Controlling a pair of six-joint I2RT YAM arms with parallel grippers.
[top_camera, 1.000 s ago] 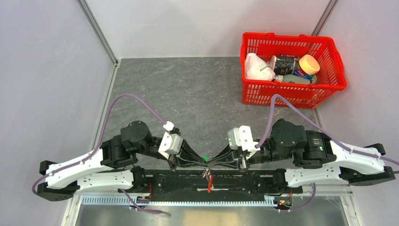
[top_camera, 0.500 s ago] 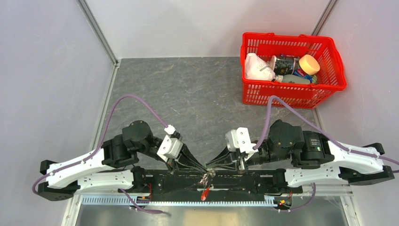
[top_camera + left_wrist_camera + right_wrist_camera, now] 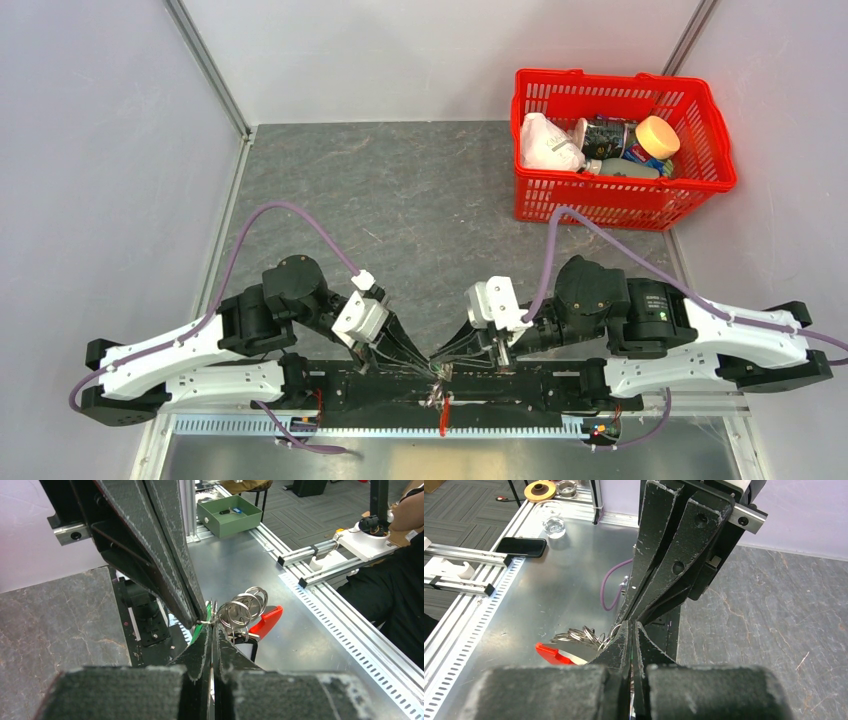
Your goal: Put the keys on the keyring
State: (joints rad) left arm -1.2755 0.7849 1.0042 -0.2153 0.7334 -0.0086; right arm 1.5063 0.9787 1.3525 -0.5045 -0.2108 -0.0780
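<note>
My two grippers meet tip to tip over the black base rail at the near edge. The left gripper (image 3: 430,366) (image 3: 212,626) is shut on a thin metal ring of the keyring. The right gripper (image 3: 444,366) (image 3: 631,629) is shut on a thin metal piece with a green tag (image 3: 202,626). A bunch of silvery key rings (image 3: 244,609) (image 3: 578,635) hangs at the tips. The keyring's red part (image 3: 445,413) (image 3: 266,622) (image 3: 550,654) hangs below it. A black-and-white tag (image 3: 244,651) hangs there too. The key blades are hidden.
A red plastic basket (image 3: 700,180) with bottles and a white bag stands at the back right on the grey mat (image 3: 420,200). Metal frame posts rise at both back corners. A silver slotted rail (image 3: 380,425) runs along the near edge under the bunch.
Both grippers have come down toward the near edge, tips still together. The right arm has swung left. The hanging bunch with the red part has moved nearer with them.
</note>
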